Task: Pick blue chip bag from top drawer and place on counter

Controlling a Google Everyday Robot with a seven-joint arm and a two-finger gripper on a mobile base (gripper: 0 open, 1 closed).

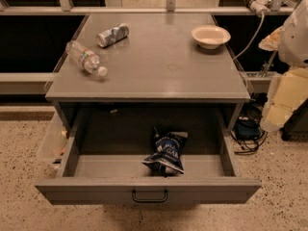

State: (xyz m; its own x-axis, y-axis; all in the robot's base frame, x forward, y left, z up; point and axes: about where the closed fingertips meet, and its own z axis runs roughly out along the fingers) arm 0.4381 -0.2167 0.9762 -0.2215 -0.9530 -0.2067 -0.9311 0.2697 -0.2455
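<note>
Though its grip is unclear, one gripper (274, 117) hangs right of one chip bag (166, 153).

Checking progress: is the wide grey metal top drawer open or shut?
Open: the grey drawer is pulled out, showing the crumpled dark-blue chip bag inside. The gripper hangs off to the right.

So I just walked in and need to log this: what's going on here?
The top drawer is pulled open, with the blue chip bag lying near its front. The robot's gripper hangs off to the drawer's right, away from the bag. The counter holds a crushed can, a water bottle and a bowl.
</note>
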